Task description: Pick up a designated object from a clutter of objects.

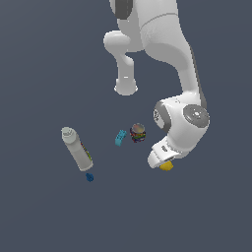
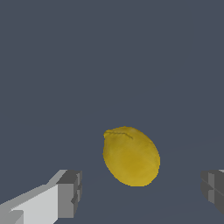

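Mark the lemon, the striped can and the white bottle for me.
lemon (image 2: 131, 156), wrist view, middle of its yellow skin.
striped can (image 1: 138, 133), exterior view, middle of its banded side.
white bottle (image 1: 77, 149), exterior view, middle of its long body.

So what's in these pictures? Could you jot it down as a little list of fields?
setting: simulated dark floor
arm: white, bent down over the lemon
gripper: open, fingers either side of the lemon, not touching
lemon: yellow, lying on the floor
bottle: white, lying down
block: teal, beside the striped can
blue piece: by the bottle's end
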You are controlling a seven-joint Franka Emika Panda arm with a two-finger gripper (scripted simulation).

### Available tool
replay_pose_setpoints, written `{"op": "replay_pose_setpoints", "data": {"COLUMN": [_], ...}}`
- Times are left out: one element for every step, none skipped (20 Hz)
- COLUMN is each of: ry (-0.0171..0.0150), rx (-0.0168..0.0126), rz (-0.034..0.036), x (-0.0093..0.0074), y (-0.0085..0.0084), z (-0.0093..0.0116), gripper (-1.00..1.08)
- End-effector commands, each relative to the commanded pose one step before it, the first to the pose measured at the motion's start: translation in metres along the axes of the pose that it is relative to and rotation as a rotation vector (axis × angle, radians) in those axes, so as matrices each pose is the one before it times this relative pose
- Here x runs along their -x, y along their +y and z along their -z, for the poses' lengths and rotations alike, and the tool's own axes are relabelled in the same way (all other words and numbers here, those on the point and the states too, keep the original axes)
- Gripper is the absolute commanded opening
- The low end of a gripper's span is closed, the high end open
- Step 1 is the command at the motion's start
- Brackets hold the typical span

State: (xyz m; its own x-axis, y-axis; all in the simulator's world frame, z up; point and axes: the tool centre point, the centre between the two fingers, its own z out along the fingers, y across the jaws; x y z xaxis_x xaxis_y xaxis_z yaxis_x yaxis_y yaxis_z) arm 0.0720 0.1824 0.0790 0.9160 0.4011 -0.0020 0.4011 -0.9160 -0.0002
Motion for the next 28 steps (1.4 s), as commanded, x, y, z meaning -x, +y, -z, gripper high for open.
{"op": "replay_pose_setpoints", "data": {"ry": [0.0005,0.0,0.0,0.00038,0.0,0.0,0.00033,0.0,0.00034,0.0,0.0,0.0,0.0,0.0,0.0,0.0,0.0,0.0,0.0,0.0,0.0,0.0,0.0,0.0,0.0,0.0,0.0,0.0], "rx": [0.0002,0.0,0.0,0.00003,0.0,0.0,0.00002,0.0,0.00001,0.0,0.0,0.0,0.0,0.0,0.0,0.0,0.0,0.0,0.0,0.0,0.0,0.0,0.0,0.0,0.0,0.0,0.0,0.0], "rz": [-0.00033,0.0,0.0,0.00058,0.0,0.0,0.0006,0.0,0.0006,0.0,0.0,0.0,0.0,0.0,0.0,0.0,0.0,0.0,0.0,0.0,0.0,0.0,0.0,0.0,0.0,0.0,0.0,0.0], "x": [-0.00014,0.00002,0.00004,0.00004,0.00009,0.00012,0.00012,0.00016,0.00008,0.00004,-0.00005,-0.00016,-0.00027,-0.00036,-0.00036,-0.00016,0.0,0.0,0.0,0.0,0.0,0.0,0.0,0.0,0.0,0.0,0.00006,0.0001], "y": [0.0003,0.00002,0.00003,-0.00033,0.00005,0.00006,-0.00032,0.00007,-0.00032,0.00005,0.00005,0.00005,0.00004,0.00004,0.00003,0.00001,0.0,0.0,0.0,0.0,0.0,0.0,0.0,0.0,0.0,0.0,0.00004,0.00007], "z": [-0.00121,-0.00199,-0.00278,-0.00331,-0.00433,-0.00508,-0.00559,-0.00621,-0.00525,-0.00462,-0.00377,-0.00292,-0.00207,-0.00126,-0.00054,-0.0001,0.0,0.0,0.0,0.0,0.0,0.0,0.0,0.0,0.0,0.0,0.00041,0.00021], "gripper": [1.0,1.0,1.0,1.0,1.0,1.0,1.0,1.0,1.0,1.0,1.0,1.0,1.0,1.0,1.0,1.0,-1.0,-1.0,-1.0,-1.0,-1.0,-1.0,-1.0,-1.0,-1.0,-1.0,-1.0,-1.0]}}
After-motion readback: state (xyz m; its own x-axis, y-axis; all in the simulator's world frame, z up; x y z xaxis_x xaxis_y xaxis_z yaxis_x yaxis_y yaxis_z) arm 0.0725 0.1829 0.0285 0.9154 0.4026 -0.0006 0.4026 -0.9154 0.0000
